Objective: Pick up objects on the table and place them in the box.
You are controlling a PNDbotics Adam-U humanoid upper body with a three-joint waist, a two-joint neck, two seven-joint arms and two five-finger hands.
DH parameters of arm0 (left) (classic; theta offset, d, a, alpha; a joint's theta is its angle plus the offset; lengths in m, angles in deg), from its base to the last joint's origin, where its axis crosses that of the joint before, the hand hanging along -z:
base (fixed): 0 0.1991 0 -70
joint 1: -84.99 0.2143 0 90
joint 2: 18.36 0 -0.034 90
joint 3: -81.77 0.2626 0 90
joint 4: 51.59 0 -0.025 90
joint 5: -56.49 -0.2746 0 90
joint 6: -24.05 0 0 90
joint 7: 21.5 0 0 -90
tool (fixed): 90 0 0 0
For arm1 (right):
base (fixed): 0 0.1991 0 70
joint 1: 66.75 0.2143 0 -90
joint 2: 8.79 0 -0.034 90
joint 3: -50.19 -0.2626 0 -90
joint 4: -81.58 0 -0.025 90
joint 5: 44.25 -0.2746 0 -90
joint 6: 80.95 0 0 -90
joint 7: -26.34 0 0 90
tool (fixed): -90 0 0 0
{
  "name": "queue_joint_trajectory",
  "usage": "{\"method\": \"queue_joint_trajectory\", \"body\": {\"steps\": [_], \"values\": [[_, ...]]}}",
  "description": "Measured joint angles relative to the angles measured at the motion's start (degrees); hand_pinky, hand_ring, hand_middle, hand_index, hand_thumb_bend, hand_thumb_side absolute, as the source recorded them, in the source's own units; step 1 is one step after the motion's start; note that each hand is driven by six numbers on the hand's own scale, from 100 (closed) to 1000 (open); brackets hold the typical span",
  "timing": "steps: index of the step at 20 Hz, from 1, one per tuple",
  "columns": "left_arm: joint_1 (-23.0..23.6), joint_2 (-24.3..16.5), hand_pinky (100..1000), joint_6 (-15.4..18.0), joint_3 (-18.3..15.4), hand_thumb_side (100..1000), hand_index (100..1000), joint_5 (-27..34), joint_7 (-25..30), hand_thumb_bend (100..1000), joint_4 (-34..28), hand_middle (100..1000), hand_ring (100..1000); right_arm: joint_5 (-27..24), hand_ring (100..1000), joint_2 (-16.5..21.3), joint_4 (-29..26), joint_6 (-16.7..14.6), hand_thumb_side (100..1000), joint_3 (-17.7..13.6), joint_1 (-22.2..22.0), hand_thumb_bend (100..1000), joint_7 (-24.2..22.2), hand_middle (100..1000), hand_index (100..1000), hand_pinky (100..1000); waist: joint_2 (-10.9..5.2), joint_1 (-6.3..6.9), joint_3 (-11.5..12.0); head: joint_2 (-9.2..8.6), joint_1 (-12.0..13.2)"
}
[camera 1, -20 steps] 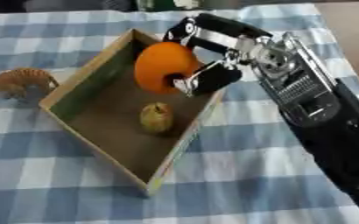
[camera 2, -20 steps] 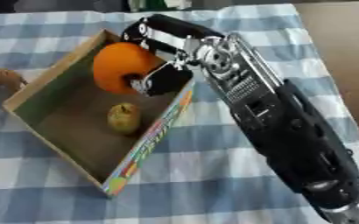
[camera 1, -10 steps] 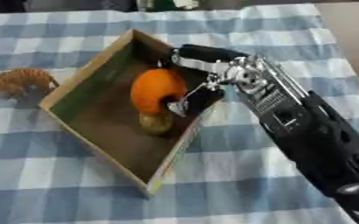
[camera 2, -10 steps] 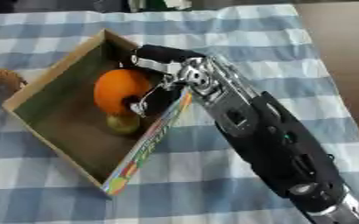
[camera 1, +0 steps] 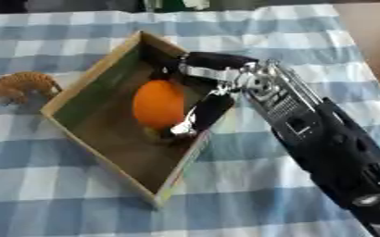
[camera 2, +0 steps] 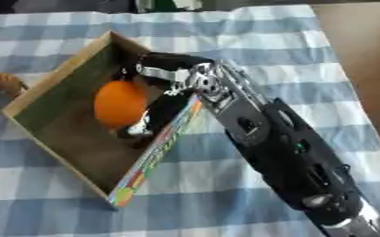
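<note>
Your right hand [camera 1: 195, 109] has the orange [camera 1: 158, 104] down inside the box [camera 1: 88, 78], fingers curled round it, so letting go remains, then the brown toy animal [camera 1: 19, 86] out on the tablecloth [camera 1: 250, 32].

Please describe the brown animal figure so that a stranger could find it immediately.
Find the open box on the checked tablecloth. Outside its left wall, lies a small brown toy animal; it is the only object lying outside the box.
</note>
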Motion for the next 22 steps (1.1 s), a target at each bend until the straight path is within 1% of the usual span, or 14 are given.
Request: {"method": "queue_joint_trajectory", "body": {"steps": [2,5,11,12,13,18,22], "values": [[0.0,0.0,482,0.0,0.0,894,759,0.0,0.0,100,0.0,578,613,-0.5,970,0.0,-1.4,0.2,512,-1.2,0.0,692,0.8,764,940,795,0.00,0.01,-0.1,0.00,0.0],[0.0,0.0,482,0.0,0.0,894,759,0.0,0.0,100,0.0,578,613,-1.5,967,0.5,-4.1,0.9,577,-3.4,0.0,685,2.8,756,937,794,0.00,0.03,-0.3,0.00,0.1],[0.0,0.0,483,0.0,0.0,891,759,0.0,0.0,100,0.0,579,614,-4.0,963,2.2,-10.5,3.5,648,-8.9,0.0,673,8.2,749,935,793,-0.04,0.15,-0.7,0.00,0.3],[0.0,0.0,483,0.0,0.0,891,759,0.0,0.0,100,0.0,579,614,-4.3,963,2.6,-11.5,4.1,713,-9.8,0.0,601,9.1,752,935,792,-0.06,0.18,-0.7,0.00,0.4],[0.0,0.0,483,0.0,0.0,890,759,0.0,0.0,100,0.0,579,614,-4.7,962,3.1,-12.4,4.6,656,-10.6,0.0,670,10.0,748,935,791,-0.08,0.20,-0.7,0.00,0.4],[0.0,0.0,484,0.0,0.0,887,760,0.0,-0.1,100,0.0,581,615,-7.1,957,6.4,-16.8,7.1,674,-13.8,-0.6,663,14.8,744,935,786,-0.17,0.48,-1.2,0.02,0.5],[-0.2,-0.6,484,0.1,0.0,879,761,-0.2,-0.2,100,0.0,582,616,-9.6,954,9.4,-19.9,9.0,720,-16.1,-2.2,644,18.9,740,935,782,-0.43,0.59,-1.7,0.07,0.5]]}}
